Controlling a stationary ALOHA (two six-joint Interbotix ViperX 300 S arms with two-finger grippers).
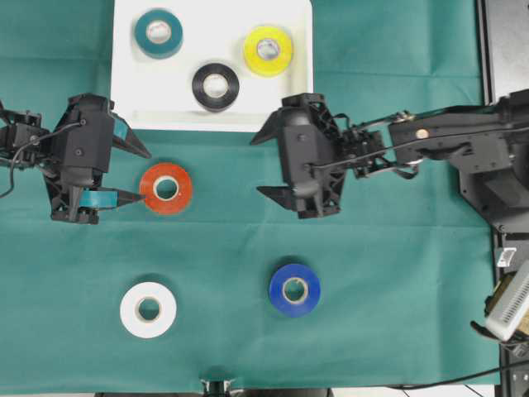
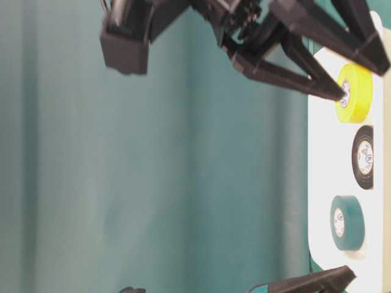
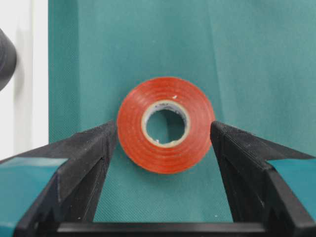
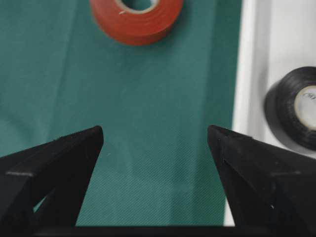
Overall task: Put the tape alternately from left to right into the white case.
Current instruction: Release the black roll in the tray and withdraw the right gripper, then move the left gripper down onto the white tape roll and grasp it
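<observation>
Item: white case [image 1: 124, 99], top centre of the green-covered surface [image 1: 397, 273]. Contents: teal roll [image 1: 159, 33], black roll [image 1: 216, 86], yellow roll [image 1: 268, 50], lying flat and apart from one another.

Outside the case: red-orange roll [image 1: 166, 188] just below its near rim; white roll [image 1: 148, 310] and blue roll [image 1: 294, 289] further down the cloth, well apart.

Left tool [image 1: 132, 175]: jaws wide, one on each side of the red-orange roll, the lower tip at or very near its edge; nothing gripped.

Right tool [image 1: 266, 163]: jaws wide, empty, over bare cloth beside the case's lower right corner.

Step in hand, by my reading: three rolls placed, fourth being lined up by the left tool. Next move calls for closing on the red-orange roll, lifting it over the rim and setting it in a free patch.

Obstructions: the black roll sits closest to the near rim; the right tool hangs near that corner.
</observation>
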